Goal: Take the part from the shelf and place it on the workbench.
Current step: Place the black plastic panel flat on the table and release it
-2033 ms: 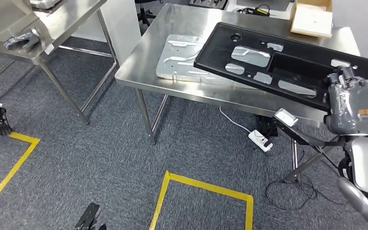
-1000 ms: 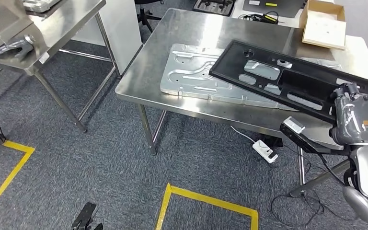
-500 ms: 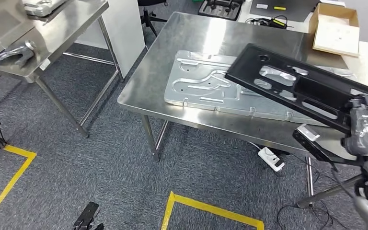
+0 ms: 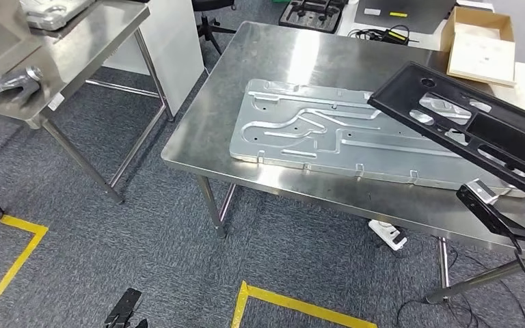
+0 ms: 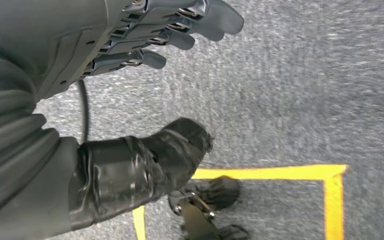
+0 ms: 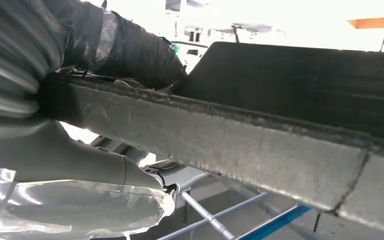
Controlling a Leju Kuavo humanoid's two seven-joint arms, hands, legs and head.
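The black panel, a long flat part with cut-out windows, hangs tilted over the right end of the steel workbench, its far end raised above the tabletop and its near end running off toward the right edge of the head view. It is not lying flat on the workbench. In the right wrist view the right hand is clamped on the panel's rim, the thick thumb on one face and the fingers wrapped under the other.

Beneath the panel a silver stamped metal sheet lies flat on the tabletop, along its front edge and reaching toward the right end. A cardboard box sits at the far right corner of the workbench, and a black tray with dark parts sits at its far edge.

The left hand hangs over grey carpet beside a yellow floor line; its fingers are apart from the thumb and it holds nothing.

To the left stands a second steel shelf table with a small metal bracket near its front edge
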